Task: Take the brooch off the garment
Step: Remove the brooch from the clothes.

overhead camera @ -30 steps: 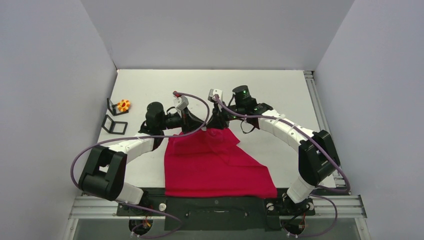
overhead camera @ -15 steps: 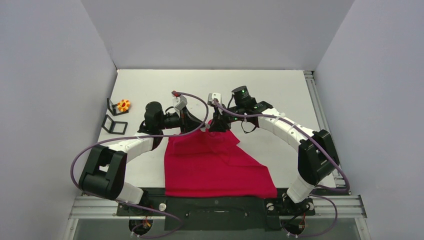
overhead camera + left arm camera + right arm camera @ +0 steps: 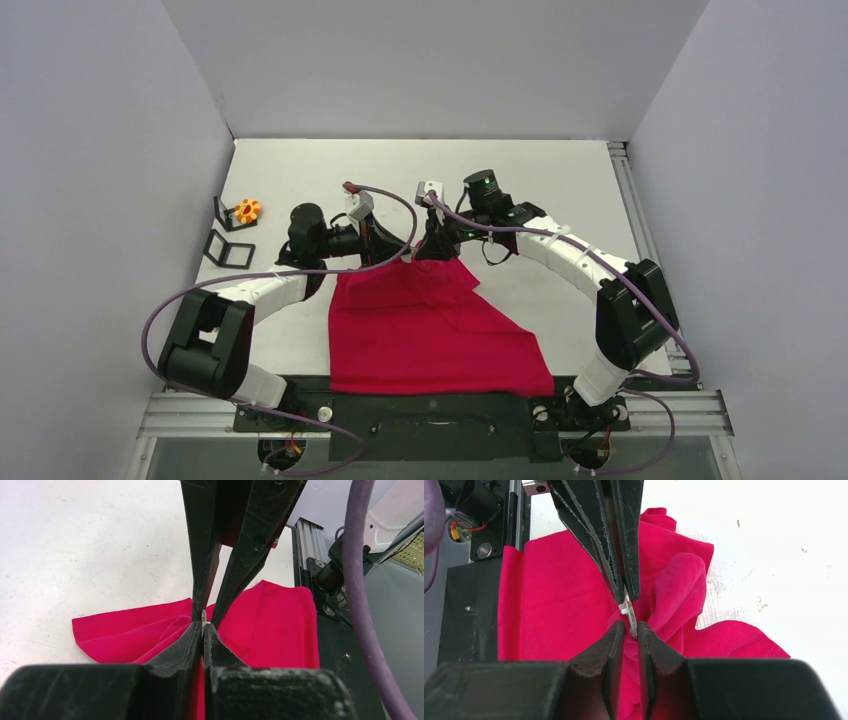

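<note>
Red T-shirt (image 3: pixel 430 330) lies on a white table (image 3: pixel 560 180), its far edge bunched upward; both hands meet there, tip to tip; left hand (image 3: pixel 203 626) is pressed together on cloth; right hand (image 3: pixel 631 626), apparently nearer, pinches the small silvery brooch (image 3: pixel 628 612).

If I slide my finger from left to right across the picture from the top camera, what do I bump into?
Orange flower-shaped thing, left tool, right tool, green light on the right arm.
</note>
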`<action>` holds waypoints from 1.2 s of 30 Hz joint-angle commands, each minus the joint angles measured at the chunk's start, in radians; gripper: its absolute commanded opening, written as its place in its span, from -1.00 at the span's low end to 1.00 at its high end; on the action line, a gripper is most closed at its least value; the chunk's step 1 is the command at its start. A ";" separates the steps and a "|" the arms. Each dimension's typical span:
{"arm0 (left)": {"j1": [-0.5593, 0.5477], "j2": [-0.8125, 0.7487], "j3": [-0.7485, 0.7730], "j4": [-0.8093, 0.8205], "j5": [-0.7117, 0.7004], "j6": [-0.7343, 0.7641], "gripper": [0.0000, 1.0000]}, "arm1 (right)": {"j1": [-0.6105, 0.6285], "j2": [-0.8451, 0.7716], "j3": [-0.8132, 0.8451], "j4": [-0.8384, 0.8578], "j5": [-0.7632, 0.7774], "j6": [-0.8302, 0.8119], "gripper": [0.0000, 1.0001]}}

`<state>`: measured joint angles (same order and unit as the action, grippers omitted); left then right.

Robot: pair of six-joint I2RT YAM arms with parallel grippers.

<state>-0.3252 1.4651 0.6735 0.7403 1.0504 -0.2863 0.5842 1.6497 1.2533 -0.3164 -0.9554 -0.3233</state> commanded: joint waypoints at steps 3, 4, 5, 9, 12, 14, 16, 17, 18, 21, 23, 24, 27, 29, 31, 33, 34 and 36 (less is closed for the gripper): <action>0.004 -0.005 0.043 0.049 -0.004 -0.002 -0.80 | 0.008 0.013 0.034 0.048 -0.037 0.033 -1.00; 0.007 -0.012 0.044 0.029 -0.031 -0.001 -0.70 | 0.006 0.014 0.036 0.044 -0.035 0.035 -1.00; 0.019 -0.018 0.045 0.014 -0.046 0.003 -0.50 | 0.002 0.016 0.036 0.041 -0.029 0.053 -1.00; 0.061 -0.057 0.029 -0.077 -0.106 0.026 -0.14 | -0.019 0.024 0.017 0.096 -0.028 0.183 -1.00; 0.066 -0.099 0.001 -0.153 -0.124 0.083 -0.02 | -0.034 0.025 -0.014 0.171 -0.042 0.281 -1.00; 0.061 -0.108 -0.011 -0.163 -0.131 0.083 0.06 | -0.039 0.029 -0.028 0.235 -0.054 0.365 -1.00; 0.049 -0.107 -0.011 -0.164 -0.133 0.081 0.09 | -0.041 0.031 -0.038 0.272 -0.062 0.416 -1.00; 0.044 -0.103 -0.008 -0.161 -0.133 0.081 0.09 | -0.041 0.030 -0.041 0.294 -0.063 0.440 -1.00; 0.033 -0.102 -0.005 -0.160 -0.133 0.082 0.10 | -0.041 0.030 -0.050 0.301 -0.064 0.453 -1.00; 0.014 -0.082 0.009 -0.165 -0.136 0.079 0.11 | -0.040 0.025 -0.060 0.343 -0.067 0.476 -1.00; 0.007 -0.070 0.016 -0.168 -0.150 0.079 0.10 | -0.040 0.018 -0.068 0.357 -0.070 0.485 -1.00; 0.002 -0.066 0.021 -0.169 -0.162 0.079 0.09 | -0.039 0.012 -0.073 0.361 -0.071 0.486 -1.00; -0.001 -0.043 0.035 -0.160 -0.163 0.064 0.00 | -0.035 0.004 -0.082 0.370 -0.071 0.486 -1.00; -0.005 -0.032 0.047 -0.159 -0.157 0.053 -0.09 | -0.031 -0.001 -0.090 0.382 -0.072 0.492 -1.00; -0.007 -0.028 0.051 -0.155 -0.158 0.049 -0.20 | -0.029 -0.004 -0.095 0.387 -0.071 0.493 -1.00; -0.008 -0.027 0.053 -0.155 -0.160 0.045 -0.32 | -0.027 -0.011 -0.099 0.389 -0.071 0.489 -1.00; -0.008 -0.026 0.055 -0.155 -0.159 0.042 -0.39 | -0.026 -0.013 -0.100 0.391 -0.070 0.487 -1.00; -0.010 -0.019 0.058 -0.154 -0.162 0.030 -0.49 | -0.023 -0.016 -0.104 0.398 -0.069 0.494 -1.00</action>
<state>-0.3279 1.4387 0.6781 0.5629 0.8917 -0.2390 0.5468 1.6939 1.1572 0.0010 -0.9859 0.1661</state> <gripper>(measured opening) 0.296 0.010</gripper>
